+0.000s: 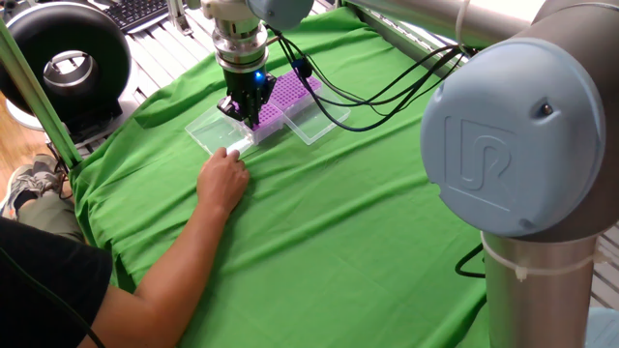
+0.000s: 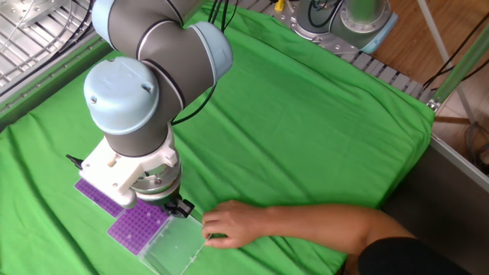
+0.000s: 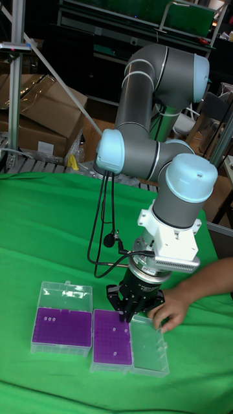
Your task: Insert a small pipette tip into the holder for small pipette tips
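While the pincer (image 3: 125,315) is poised low over the holder for small pipette tips (image 3: 111,336), its fingers are seen drawn close together, though whether a tip is clamped between them cannot be told; nothing that small can be made out. The purple rack is found on the green-draped table (image 1: 319,222), its clear lid (image 3: 149,350) laid open beside it, with a second rack (image 3: 61,325) just beyond. The lid is steadied by a person's hand (image 1: 223,180). For a clean insertion, the tip should be kept upright, lined up over a single hole, and lowered slowly and straight. Sideways drift should be avoided, since the holes are tiny.
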Available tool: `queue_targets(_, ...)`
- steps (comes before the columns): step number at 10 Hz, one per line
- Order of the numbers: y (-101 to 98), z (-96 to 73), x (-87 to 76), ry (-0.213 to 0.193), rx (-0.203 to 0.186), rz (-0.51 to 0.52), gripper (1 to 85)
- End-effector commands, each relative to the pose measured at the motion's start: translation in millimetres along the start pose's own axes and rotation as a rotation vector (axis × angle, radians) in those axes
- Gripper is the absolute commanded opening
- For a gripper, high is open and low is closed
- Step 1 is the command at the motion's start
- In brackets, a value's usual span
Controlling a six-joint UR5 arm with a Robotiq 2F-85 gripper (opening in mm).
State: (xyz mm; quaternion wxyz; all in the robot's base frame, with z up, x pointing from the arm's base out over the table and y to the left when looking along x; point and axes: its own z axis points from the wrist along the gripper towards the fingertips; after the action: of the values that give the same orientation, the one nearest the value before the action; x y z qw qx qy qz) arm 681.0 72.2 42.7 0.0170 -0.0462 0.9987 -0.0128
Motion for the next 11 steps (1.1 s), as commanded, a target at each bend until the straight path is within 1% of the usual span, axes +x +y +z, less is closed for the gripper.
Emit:
queue_targets(1, 1.4, 1.6, -2.6, -0.009, -0.013, 0.007, 17.0)
queue_targets(3, 1.4, 0.7, -2.1, -0.009, -0.010, 0.011, 13.0)
queue_targets(6, -4.5, -4.7, 1.8, 0.000, 0.015, 0.027, 1.3)
queue_targets(8, -7.4, -5.6, 1.5, 0.003, 0.025, 0.032, 1.0)
queue_targets(9, -8.2, -8.0, 2.3, 0.011, 0.029, 0.033, 1.0)
queue_targets(10, -9.9, -11.9, 1.8, 0.016, 0.038, 0.035, 1.0)
queue_targets(11, -9.7, -18.4, 1.0, 0.025, 0.039, 0.035, 1.0)
